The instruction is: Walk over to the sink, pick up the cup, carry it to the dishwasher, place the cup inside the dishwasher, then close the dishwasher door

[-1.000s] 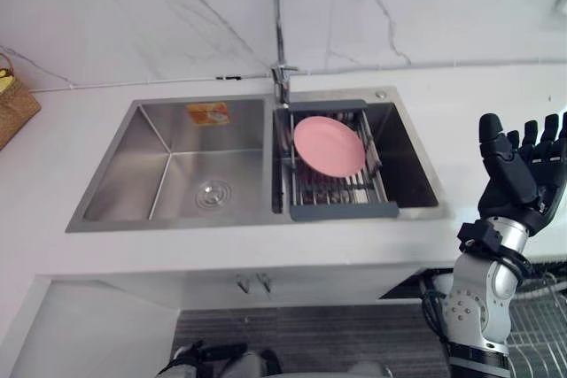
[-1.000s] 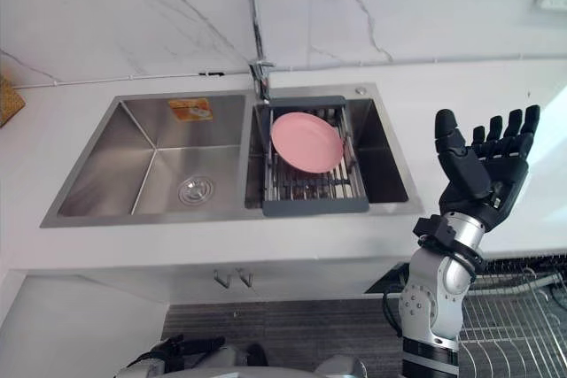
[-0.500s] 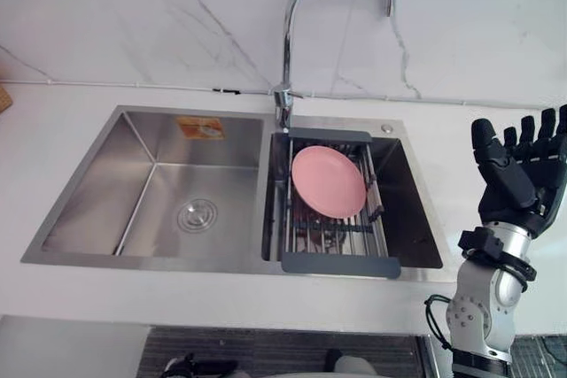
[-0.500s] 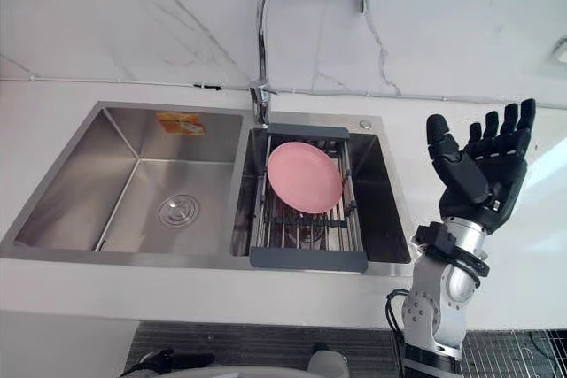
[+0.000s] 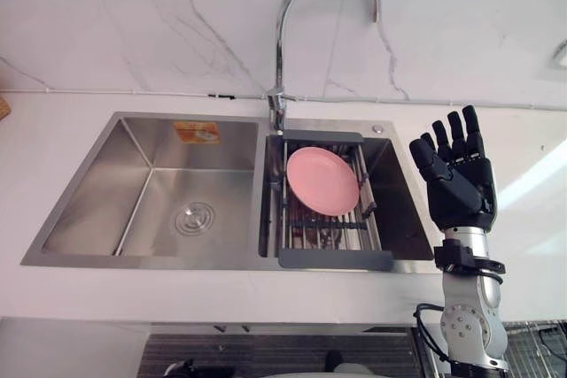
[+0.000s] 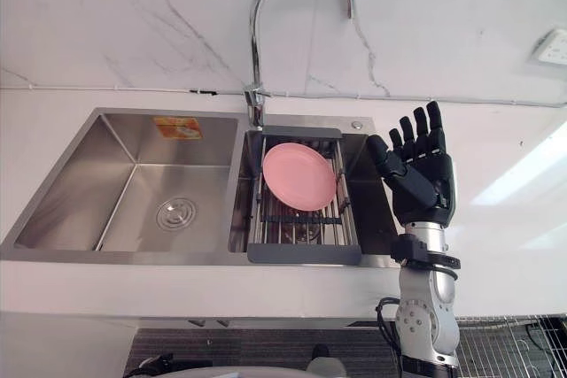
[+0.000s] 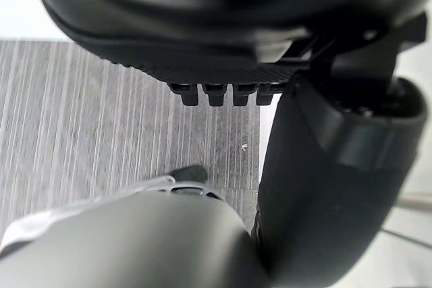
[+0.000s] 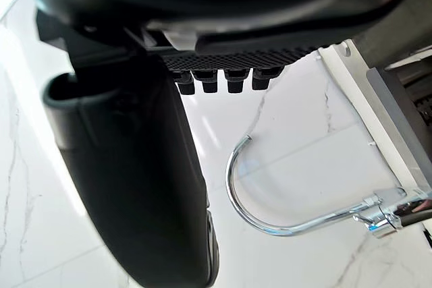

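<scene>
Bright, even light; glare on countertop [image 5: 532, 185]

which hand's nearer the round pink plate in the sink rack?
Right. The right hand is raised open at the right edge of the steel sink, just right of the round pink plate on the rack. The left hand hangs low above the grey floor, away from it.

left basin [image 5: 159, 192] lies open; rack [image 5: 335, 259] with pink plate [image 5: 322, 181] fills right basin [image 5: 403, 205]; faucet [image 5: 277, 99] arches above.

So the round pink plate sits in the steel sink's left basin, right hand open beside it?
No: the round pink plate sits in the steel sink's right basin, as the left eye view shows; the right hand is open beside it.
</scene>
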